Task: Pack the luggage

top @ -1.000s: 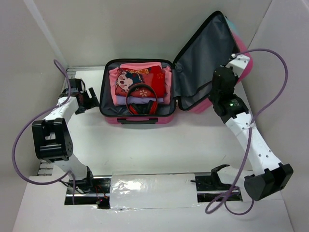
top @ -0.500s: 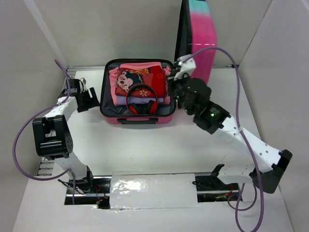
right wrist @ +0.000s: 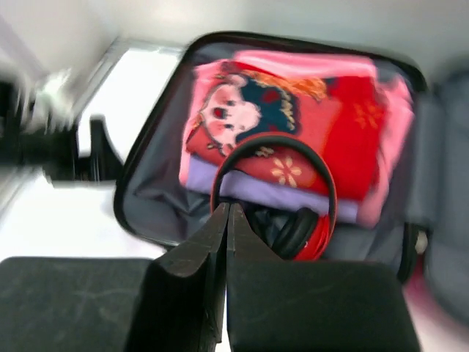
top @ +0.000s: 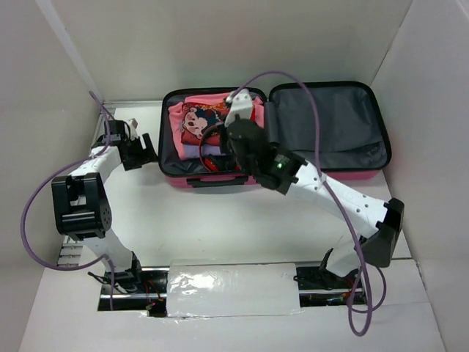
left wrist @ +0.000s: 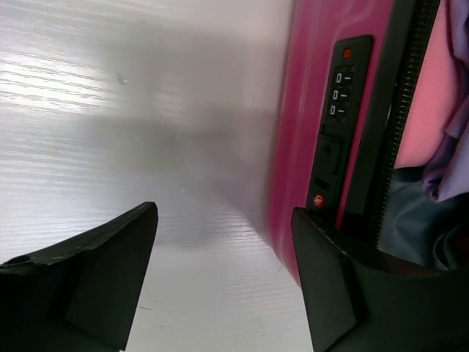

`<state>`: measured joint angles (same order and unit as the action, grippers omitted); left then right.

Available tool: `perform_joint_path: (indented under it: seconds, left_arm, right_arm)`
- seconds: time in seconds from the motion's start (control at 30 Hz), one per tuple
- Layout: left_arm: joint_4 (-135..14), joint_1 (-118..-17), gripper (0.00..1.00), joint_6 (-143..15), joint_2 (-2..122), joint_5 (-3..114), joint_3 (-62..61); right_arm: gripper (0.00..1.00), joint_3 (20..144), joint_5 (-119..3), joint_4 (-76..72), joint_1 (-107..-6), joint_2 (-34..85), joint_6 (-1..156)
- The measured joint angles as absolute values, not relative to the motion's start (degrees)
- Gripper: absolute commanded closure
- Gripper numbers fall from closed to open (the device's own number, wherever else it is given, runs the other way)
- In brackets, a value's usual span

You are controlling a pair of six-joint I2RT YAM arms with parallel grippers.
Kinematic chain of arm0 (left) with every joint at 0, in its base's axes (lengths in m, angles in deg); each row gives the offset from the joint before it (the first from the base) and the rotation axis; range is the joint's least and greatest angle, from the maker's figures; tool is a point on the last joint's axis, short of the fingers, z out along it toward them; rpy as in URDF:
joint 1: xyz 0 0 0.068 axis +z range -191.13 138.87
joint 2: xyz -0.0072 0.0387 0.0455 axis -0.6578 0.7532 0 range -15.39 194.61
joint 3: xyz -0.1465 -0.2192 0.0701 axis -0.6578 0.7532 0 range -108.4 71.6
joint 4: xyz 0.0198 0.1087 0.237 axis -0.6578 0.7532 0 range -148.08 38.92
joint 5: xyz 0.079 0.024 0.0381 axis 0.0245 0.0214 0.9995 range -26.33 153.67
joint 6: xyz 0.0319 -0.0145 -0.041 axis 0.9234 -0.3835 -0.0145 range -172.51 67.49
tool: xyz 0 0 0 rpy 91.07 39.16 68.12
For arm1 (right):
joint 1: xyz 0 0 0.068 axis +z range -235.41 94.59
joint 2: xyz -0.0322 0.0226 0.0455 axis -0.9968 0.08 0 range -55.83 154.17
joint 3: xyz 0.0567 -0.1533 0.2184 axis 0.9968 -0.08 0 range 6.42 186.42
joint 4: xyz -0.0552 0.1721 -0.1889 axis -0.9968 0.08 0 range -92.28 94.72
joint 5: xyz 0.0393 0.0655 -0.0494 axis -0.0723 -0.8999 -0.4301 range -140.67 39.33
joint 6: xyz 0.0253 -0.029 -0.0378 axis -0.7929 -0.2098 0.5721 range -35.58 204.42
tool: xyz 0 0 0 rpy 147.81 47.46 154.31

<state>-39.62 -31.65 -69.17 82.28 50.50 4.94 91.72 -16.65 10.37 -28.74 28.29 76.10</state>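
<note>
luggage (top: 330, 128) lies open flat at the back of the table (top: 242, 220). its packed half is on the left, and the lid is laid out to the right with the grey lining facing up. folded clothes (right wrist: 293, 110) in red, pink and lilac fill the packed half, one piece showing a cartoon face. red-and-black headphones (right wrist: 300, 233) rest on top of them toward the near edge.

right gripper (right wrist: 226, 220) hangs over the packed half, its arm reaching across from the right side of the table. its fingers are pressed flat together with nothing caught between them. in the blurred wrist view the tips point nearly level, high above the headphone band, and no contact with it can be made out.

left gripper (left wrist: 223, 213) sits low at the left outer side of the luggage. its fingers are spread wide and only bare table shows in the gap, so it holds nothing. one finger (left wrist: 95, 279) is over the table, away from the case. the other is right at the pink shell, just below the black combination lock (left wrist: 339, 92) beside the zipper trim. whether that finger actually touches the shell cannot be told.
</note>
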Motion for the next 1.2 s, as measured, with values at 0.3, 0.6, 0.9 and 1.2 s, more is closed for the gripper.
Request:
perform_joint_path:
  seconds: [0.3,0.6,0.9,1.2]
  left_arm:
    - [-38.9,-32.4,0.08,-68.0,79.8,51.9,6.4]
    - [-38.6,-32.4,0.08,-67.4,77.0,54.0,6.3]
    - [-36.4,-32.4,0.08,-67.4,76.3,54.5,4.6]
    - [-35.8,-32.4,0.08,-67.5,73.2,54.5,4.5]
  right_arm:
    - [0.43,95.3,-7.7,36.0,-42.0,21.6,44.8]
    - [0.00,82.8,-19.1,39.6,-78.6,16.1,38.7]
    - [0.00,78.6,-34.3,36.4,-99.0,27.1,40.3]
    - [0.06,71.9,-41.0,30.3,-103.4,35.5,41.3]
